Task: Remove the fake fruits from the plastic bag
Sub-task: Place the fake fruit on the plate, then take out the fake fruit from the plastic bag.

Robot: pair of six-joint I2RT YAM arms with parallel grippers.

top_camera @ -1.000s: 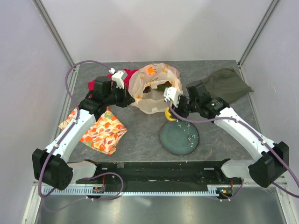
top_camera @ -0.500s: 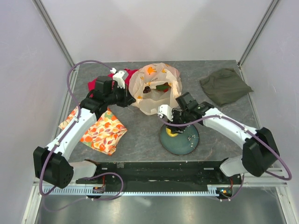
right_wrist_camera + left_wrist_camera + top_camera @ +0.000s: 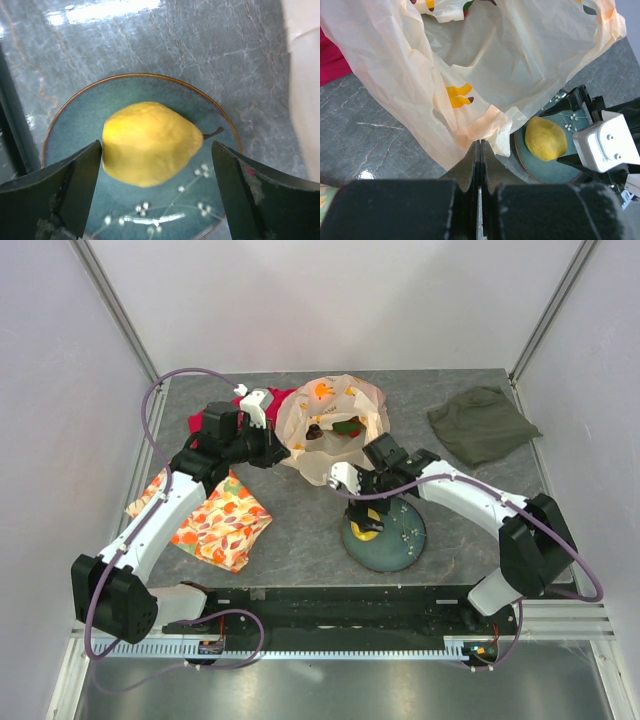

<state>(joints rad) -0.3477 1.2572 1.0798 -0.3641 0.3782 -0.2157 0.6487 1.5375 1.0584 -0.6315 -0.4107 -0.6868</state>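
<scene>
The plastic bag (image 3: 330, 455) lies at the back middle of the table with its mouth open toward me; it also fills the left wrist view (image 3: 470, 65). My left gripper (image 3: 283, 448) is shut on the bag's rim (image 3: 480, 142). Dark grapes (image 3: 314, 432) and a red and green fruit (image 3: 348, 426) show inside the bag. A yellow pear (image 3: 366, 529) lies on a teal plate (image 3: 400, 540). It also shows in the left wrist view (image 3: 546, 139) and the right wrist view (image 3: 150, 142). My right gripper (image 3: 156, 150) is open just above the pear, one finger on each side.
A red cloth (image 3: 205, 420) lies behind the left gripper. An orange-flowered cloth (image 3: 215, 520) is at the front left. An olive cloth (image 3: 483, 425) is at the back right. The plate's rim (image 3: 75, 115) sits just in front of the bag.
My right gripper carried the yellow pear from beside the bag to over the plate, then opened. The pear now lies on the plate. The left gripper has kept its hold.
</scene>
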